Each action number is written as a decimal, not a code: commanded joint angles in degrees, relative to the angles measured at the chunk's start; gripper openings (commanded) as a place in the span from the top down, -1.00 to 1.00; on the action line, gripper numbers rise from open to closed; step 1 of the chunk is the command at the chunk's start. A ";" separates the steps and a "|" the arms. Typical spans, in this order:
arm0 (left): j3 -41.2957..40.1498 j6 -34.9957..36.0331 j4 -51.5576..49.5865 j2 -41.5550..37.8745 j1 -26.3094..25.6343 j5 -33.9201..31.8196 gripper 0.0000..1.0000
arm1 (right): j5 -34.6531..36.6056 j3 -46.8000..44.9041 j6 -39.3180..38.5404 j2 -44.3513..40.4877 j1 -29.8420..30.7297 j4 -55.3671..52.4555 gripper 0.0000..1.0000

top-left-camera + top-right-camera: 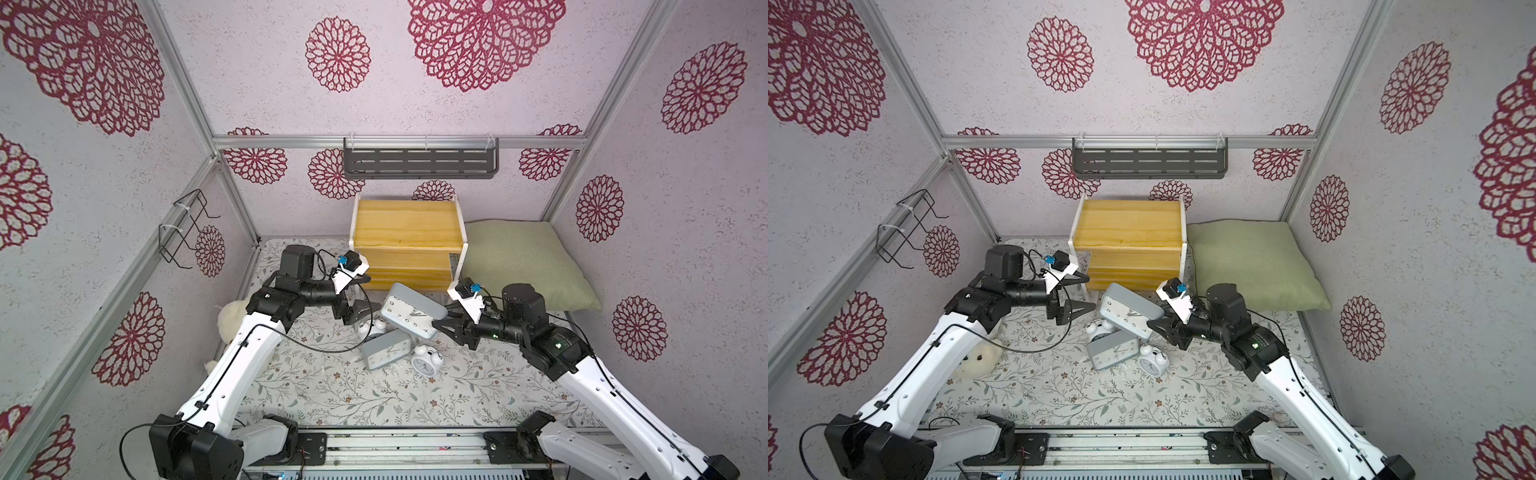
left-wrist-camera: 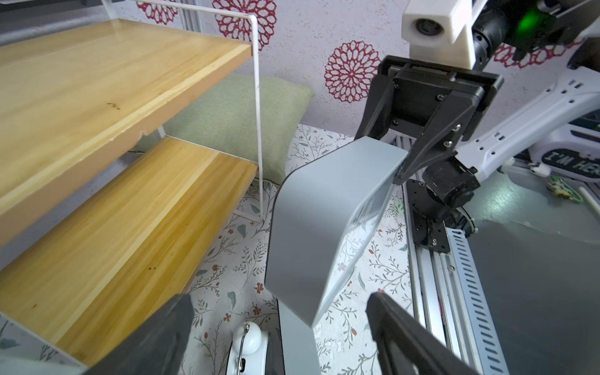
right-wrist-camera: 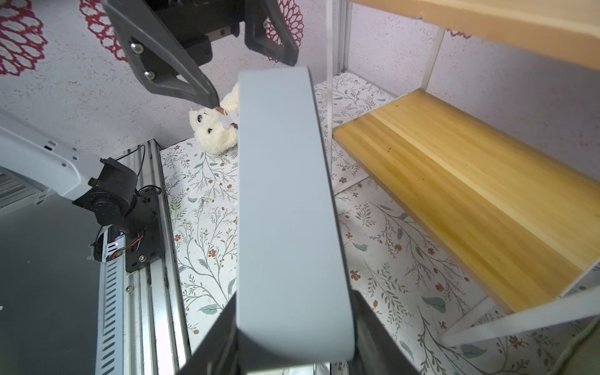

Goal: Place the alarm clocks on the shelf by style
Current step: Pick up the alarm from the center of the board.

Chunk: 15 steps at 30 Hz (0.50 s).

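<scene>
A plush bear [image 1: 230,320] lies half hidden under the left arm. The left gripper [image 1: 374,294] hangs wide open, touching nothing, just beside the grey clock [image 1: 409,312] held off the floral desk [image 1: 332,390]. The second grey clock covers the lower part of a twin-bell clock [image 1: 369,331]. The second grey clock [image 1: 385,350] and the other twin-bell clock [image 1: 426,362] sit on the desk. The right gripper [image 1: 440,319] clamps the held clock's end, in front of the shelf [image 1: 407,232] (a pillow [image 1: 523,262] is beside it). In the left wrist view a sign [image 2: 576,162] reads "I'M HE", cut off.

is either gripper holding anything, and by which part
The right gripper clamps the lifted grey clock by one end; the left gripper is open, holding nothing.
</scene>
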 commanded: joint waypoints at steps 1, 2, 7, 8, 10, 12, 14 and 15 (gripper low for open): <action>3.09 5.95 -6.56 2.63 -0.21 4.01 -0.84 | -3.63 3.27 -2.68 -0.39 0.21 3.49 0.80; 3.82 6.57 -7.63 3.28 -0.14 4.32 -0.84 | -3.92 3.39 -2.97 -0.35 0.25 3.55 0.80; 5.82 9.25 -11.68 5.29 -0.75 6.50 -0.84 | -5.26 4.33 -4.61 0.76 0.25 3.38 0.80; 5.83 9.51 -11.89 5.44 -0.86 6.68 -0.84 | -5.50 4.67 -4.86 1.05 0.28 3.35 0.80; 6.12 10.11 -12.70 5.87 -1.13 7.28 -0.84 | -6.09 5.23 -5.41 1.70 0.26 3.31 0.80; 6.73 11.19 -13.95 6.55 -1.35 8.29 -0.84 | -6.70 5.73 -5.98 2.25 0.32 3.31 0.80; 7.51 11.95 -15.12 7.36 -1.65 8.95 -0.83 | -7.24 6.21 -6.51 2.75 0.34 3.27 0.80; 7.95 12.46 -15.93 7.79 -1.84 9.30 -0.82 | -7.70 6.47 -6.72 2.96 0.27 3.13 0.80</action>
